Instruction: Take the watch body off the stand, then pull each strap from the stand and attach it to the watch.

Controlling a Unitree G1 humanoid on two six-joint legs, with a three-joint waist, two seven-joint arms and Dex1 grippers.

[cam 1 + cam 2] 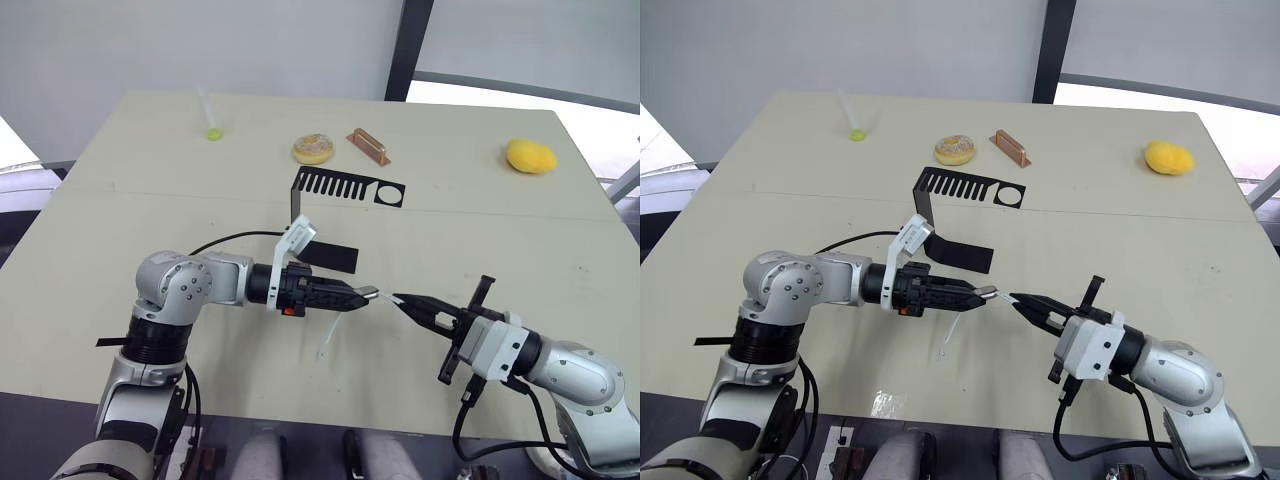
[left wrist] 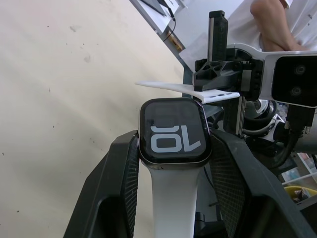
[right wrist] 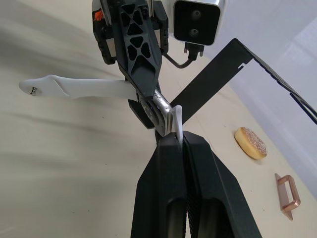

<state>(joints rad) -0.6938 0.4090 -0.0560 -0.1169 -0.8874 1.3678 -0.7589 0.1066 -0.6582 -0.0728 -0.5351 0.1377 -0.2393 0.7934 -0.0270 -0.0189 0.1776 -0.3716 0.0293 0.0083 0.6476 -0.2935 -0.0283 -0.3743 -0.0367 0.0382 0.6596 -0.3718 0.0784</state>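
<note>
My left gripper (image 1: 362, 295) is shut on the watch body (image 2: 172, 131), a small black case with light digits on its screen. One white strap (image 1: 327, 338) is fixed to the body and hangs toward the table. My right gripper (image 1: 402, 301) is shut on the other white strap (image 3: 177, 118) and holds its end against the free edge of the watch body (image 3: 161, 107). In the left wrist view this second strap (image 2: 184, 89) lies just past the case. The black stand (image 1: 345, 186) sits behind both grippers with its slots bare.
Along the far side of the table lie a doughnut (image 1: 313, 149), a copper-coloured bar (image 1: 368, 146), a yellow fruit (image 1: 530, 156) and a small green item (image 1: 212, 133). A person (image 2: 277, 25) stands beyond the table's edge in the left wrist view.
</note>
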